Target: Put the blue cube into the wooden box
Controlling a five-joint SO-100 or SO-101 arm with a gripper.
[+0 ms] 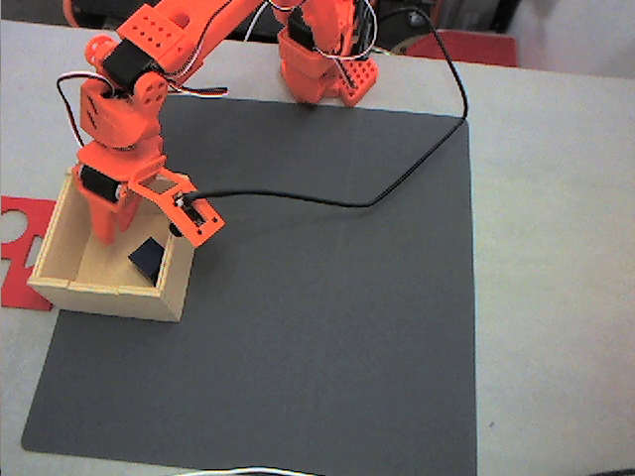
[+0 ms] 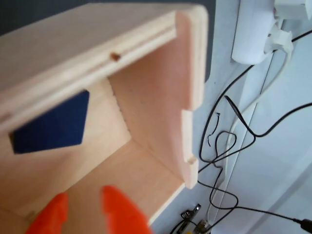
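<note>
The wooden box [image 1: 119, 297] stands on the left edge of the dark mat in the fixed view, and the blue cube [image 1: 149, 260] lies inside it near its right wall. My orange gripper [image 1: 111, 230] reaches down into the box, left of the cube and not touching it. In the wrist view the box's pale wall [image 2: 161, 97] rises close ahead. The cube [image 2: 51, 126] rests on the floor, partly hidden behind the near wall. The gripper [image 2: 83, 217] shows as two orange fingertips with a narrow gap and nothing between them.
A flat red piece [image 1: 20, 248] lies left of the box. The dark mat [image 1: 327, 297] covers the table's middle. A black cable [image 1: 397, 188] loops from the wrist across the mat. The arm's base [image 1: 322, 59] stands at the back. A white power strip [image 2: 258, 29] and loose wires [image 2: 229, 141] hang beyond the box.
</note>
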